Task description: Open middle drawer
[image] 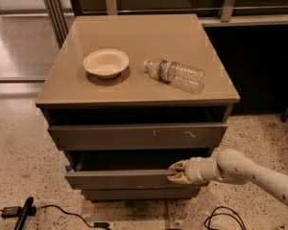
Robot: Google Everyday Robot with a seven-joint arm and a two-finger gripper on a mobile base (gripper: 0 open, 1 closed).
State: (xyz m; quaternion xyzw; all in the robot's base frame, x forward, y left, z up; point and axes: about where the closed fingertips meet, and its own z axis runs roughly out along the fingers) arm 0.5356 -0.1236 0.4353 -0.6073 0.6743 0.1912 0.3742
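Gripper (176, 172) lower centre-right of frame, tan fingers pinched over the top edge of the middle drawer (120, 178), near that front's right end. White, rounded arm (249, 174) enters from the lower right corner.

Middle drawer: lower centre, flat dark grey front, no handle, standing out ahead of the fronts above and below, with a dark gap behind its top edge.

Surface: cabinet top (149, 37), smooth tan slab, square, slightly glossy. On it a shallow off-white bowl (106, 63) at centre-left, and a clear plastic water bottle (174, 75) lying on its side to the bowl's right, apart from it.

Upper drawer front (110, 137): widest, dark grey, pale scratch marks right of centre. Lowest front (139, 194): narrow strip, set back.

Room: speckled terrazzo floor (19, 162), black cables (62, 210) along the bottom edge, metal rails across the top of frame.
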